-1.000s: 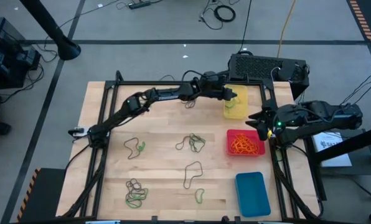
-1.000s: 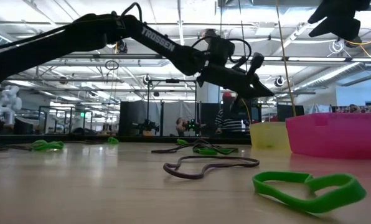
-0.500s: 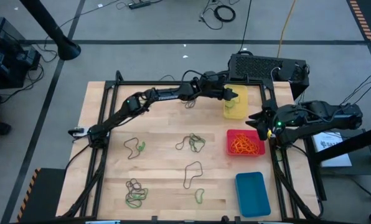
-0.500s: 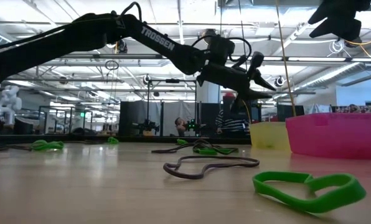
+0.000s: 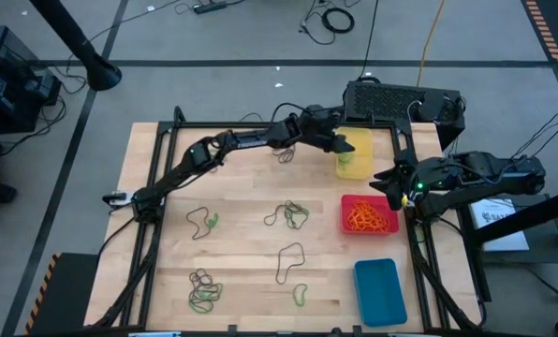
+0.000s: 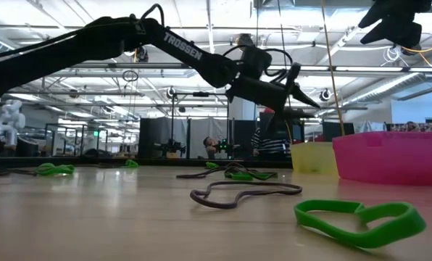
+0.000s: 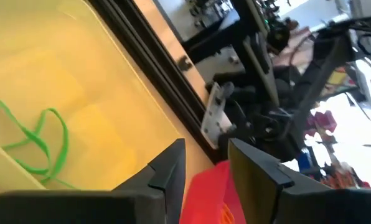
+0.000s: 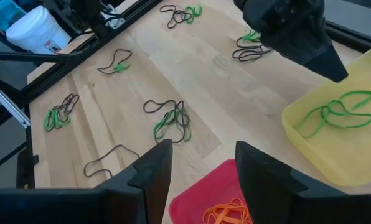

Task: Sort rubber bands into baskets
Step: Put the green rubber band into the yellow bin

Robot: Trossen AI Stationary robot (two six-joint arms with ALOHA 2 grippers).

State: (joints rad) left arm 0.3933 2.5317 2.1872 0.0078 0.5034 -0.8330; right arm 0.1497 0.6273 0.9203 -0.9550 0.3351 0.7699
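My left gripper [image 5: 346, 145] hangs open above the yellow basket [image 5: 356, 163] at the table's far right, with nothing between its fingers [image 7: 205, 146]. Green rubber bands [image 7: 45, 140] lie on the floor of the yellow basket [image 8: 335, 143]. The red basket [image 5: 368, 215] holds orange rubber bands. The blue basket [image 5: 380, 290] stands at the near right. Green and dark rubber bands lie loose on the wood, among them a tangle [image 5: 288, 215] at the middle and a dark loop [image 5: 289, 262]. My right gripper [image 5: 384, 180] waits open at the table's right edge, raised above the red basket.
More rubber bands lie at the left [image 5: 202, 221], near left [image 5: 204, 290], near middle [image 5: 301, 295] and far middle [image 5: 286, 154]. A black box [image 5: 401, 101] stands behind the yellow basket. A black frame rail runs along the table's far and right edges.
My left gripper has opened over the yellow basket: its fingers, together a second ago, now stand apart. Its wrist has tipped slightly while the arm kept its place.
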